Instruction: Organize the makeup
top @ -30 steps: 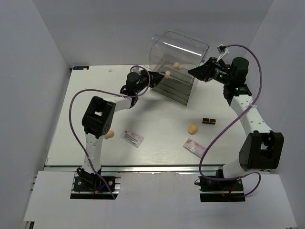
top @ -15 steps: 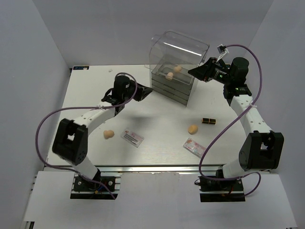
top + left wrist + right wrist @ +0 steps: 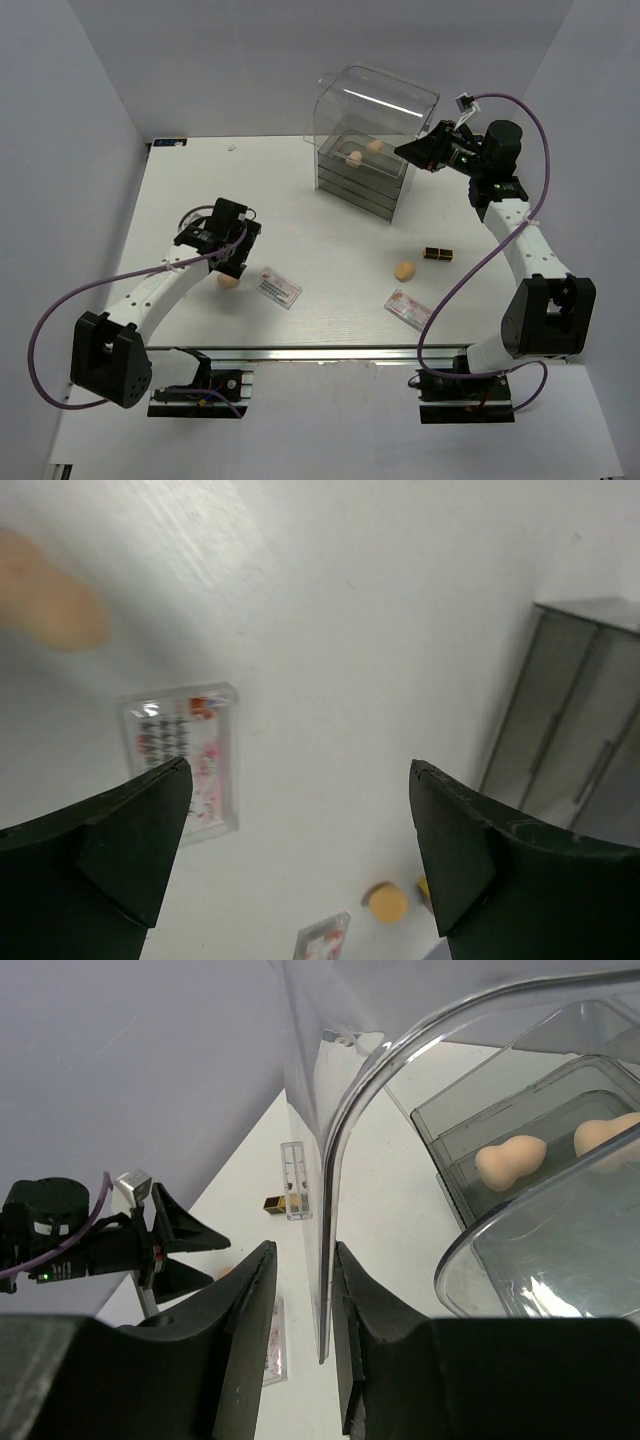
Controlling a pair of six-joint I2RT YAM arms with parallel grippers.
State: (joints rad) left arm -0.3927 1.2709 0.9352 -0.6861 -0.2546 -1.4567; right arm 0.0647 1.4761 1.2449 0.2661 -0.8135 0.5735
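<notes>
Hovering beside a sponge (image 3: 228,281), left gripper (image 3: 300,768) gapes open; right gripper (image 3: 305,1260) pinches the clear box lid (image 3: 332,1200); white table (image 3: 330,240), grey walls (image 3: 250,60).

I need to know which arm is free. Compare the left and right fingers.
Left fingers stand wide apart with nothing between them; right fingers are closed on the clear box's edge. Left fingers hang over the table near a packet; right fingers are raised at the box's upper part. Both pairs are dark.
</notes>
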